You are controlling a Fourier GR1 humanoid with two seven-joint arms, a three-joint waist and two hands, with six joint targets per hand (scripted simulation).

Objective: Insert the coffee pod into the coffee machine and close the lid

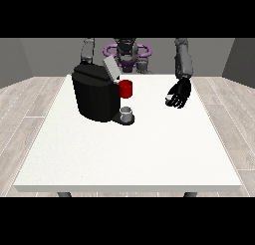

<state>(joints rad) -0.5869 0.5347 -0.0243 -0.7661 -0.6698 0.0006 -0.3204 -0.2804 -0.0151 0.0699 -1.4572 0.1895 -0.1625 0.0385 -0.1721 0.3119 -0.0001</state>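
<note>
Black boxy coffee machine (94, 95) w/ grey lid (110, 67) tilted up.

Grey-armed robot (127, 52) with purple shoulder rings and a black robot hand (179, 94).

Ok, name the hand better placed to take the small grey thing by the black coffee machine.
Robot's left, the black hand at the view's right: in view, nearer the small grey thing. The other is hidden behind the machine.

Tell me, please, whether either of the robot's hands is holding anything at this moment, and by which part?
Nothing is visibly held. The hand at the view's right hangs above the table with nothing in it. The other hand is hidden behind the coffee machine.
</note>
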